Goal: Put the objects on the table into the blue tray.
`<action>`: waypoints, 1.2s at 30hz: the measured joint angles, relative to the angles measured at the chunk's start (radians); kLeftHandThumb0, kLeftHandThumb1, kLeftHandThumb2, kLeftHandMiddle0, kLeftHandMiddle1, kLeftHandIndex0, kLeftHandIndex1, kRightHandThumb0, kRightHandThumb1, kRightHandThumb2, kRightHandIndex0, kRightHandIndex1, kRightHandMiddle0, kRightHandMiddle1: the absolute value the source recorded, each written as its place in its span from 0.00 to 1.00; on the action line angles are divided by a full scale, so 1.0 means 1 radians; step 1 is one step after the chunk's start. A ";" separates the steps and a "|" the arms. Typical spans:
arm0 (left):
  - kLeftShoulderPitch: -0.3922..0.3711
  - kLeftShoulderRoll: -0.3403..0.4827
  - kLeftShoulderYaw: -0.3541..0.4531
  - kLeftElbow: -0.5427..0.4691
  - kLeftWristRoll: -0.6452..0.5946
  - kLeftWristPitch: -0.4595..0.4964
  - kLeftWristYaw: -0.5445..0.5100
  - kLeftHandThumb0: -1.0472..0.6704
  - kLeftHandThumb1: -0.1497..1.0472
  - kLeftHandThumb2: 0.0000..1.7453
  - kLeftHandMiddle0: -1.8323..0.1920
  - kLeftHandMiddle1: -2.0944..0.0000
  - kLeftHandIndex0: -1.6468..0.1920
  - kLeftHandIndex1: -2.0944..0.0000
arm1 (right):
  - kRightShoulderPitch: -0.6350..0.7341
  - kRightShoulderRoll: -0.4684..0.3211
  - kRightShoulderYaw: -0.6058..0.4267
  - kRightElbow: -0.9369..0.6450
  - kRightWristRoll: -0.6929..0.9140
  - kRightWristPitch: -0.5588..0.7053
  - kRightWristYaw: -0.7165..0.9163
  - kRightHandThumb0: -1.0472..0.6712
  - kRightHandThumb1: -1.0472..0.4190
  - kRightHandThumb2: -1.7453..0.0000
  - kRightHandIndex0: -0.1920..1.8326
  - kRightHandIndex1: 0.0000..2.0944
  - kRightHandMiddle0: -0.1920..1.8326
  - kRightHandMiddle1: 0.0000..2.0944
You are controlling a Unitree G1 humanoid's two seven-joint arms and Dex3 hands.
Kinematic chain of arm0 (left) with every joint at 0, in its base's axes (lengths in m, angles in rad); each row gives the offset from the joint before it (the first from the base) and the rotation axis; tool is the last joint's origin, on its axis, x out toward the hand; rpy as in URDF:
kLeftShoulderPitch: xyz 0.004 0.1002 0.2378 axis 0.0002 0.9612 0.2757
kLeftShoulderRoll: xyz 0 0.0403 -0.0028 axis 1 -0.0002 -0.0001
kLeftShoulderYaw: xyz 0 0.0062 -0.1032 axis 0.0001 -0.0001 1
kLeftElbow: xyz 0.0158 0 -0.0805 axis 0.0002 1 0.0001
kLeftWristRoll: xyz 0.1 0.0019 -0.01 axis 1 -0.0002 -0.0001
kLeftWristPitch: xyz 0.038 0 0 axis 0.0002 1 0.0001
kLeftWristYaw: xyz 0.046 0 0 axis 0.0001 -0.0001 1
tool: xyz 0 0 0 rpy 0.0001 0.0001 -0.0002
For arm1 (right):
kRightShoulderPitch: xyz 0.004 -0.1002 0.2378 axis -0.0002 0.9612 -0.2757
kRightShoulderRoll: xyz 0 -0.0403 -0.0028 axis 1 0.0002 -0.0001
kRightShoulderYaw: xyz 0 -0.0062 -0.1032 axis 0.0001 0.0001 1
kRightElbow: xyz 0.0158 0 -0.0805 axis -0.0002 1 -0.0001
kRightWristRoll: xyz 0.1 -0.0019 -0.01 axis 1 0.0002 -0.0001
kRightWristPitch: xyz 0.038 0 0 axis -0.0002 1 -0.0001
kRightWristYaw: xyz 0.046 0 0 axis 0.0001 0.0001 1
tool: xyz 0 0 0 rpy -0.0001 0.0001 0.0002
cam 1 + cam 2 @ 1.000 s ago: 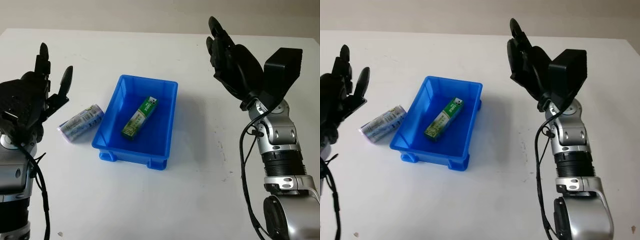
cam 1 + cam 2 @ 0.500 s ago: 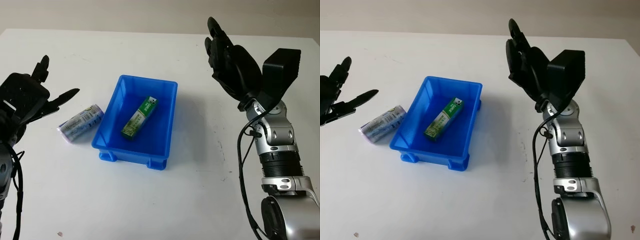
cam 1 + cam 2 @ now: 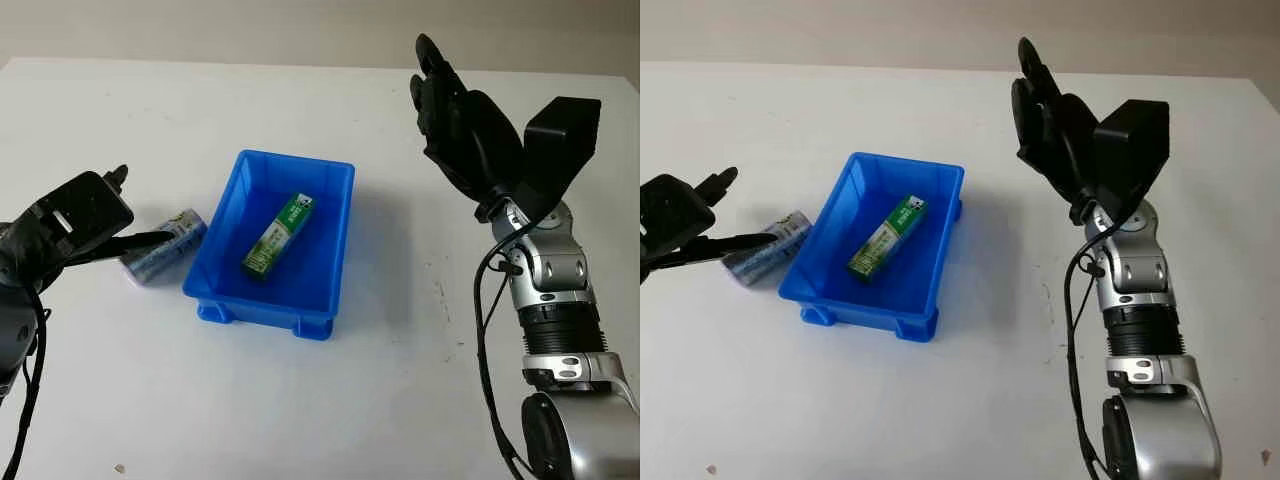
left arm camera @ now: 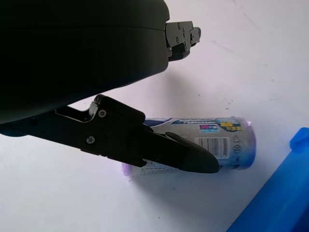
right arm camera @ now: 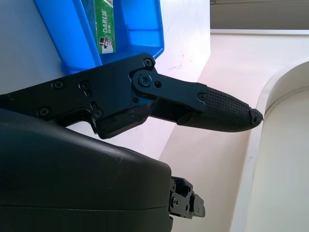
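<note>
A blue tray [image 3: 296, 161] sits mid-table with a green box [image 3: 280, 233] lying inside it. Just left of the tray a silvery lavender can [image 3: 168, 245] lies on its side on the white table. My left hand [image 3: 130, 212] is low beside the can and open, one finger [image 4: 164, 150] stretched across the can [image 4: 227, 140]; I cannot tell whether it touches. Far to the right of the tray, my right hand [image 3: 447, 100] is held up above the table, open and holding nothing.
The white table [image 3: 330, 400] has free room in front of the tray and between the tray and the right arm [image 3: 550, 280]. The can lies close against the tray's left wall [image 3: 213, 235].
My left hand has turned over and dropped from an upright pose to low beside the can, a finger now reaching across it. The right arm, the tray and the can have stayed put.
</note>
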 measured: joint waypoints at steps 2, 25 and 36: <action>0.000 -0.002 -0.002 -0.006 -0.002 -0.004 -0.010 0.21 0.96 0.03 1.00 1.00 1.00 1.00 | 0.000 0.000 0.000 0.000 -0.003 0.000 0.000 0.13 0.00 0.60 0.00 0.00 0.00 0.00; 0.000 0.041 -0.160 -0.011 0.205 -0.178 -0.025 0.17 0.95 0.03 0.92 0.95 0.93 0.95 | 0.000 -0.001 -0.006 -0.019 -0.013 0.005 -0.006 0.13 0.00 0.60 0.00 0.00 0.00 0.00; -0.013 0.010 -0.208 -0.020 0.380 -0.210 -0.013 0.22 0.97 0.03 0.98 0.18 0.82 0.93 | 0.001 -0.001 -0.011 -0.020 -0.002 0.008 0.008 0.14 0.00 0.60 0.00 0.00 0.00 0.00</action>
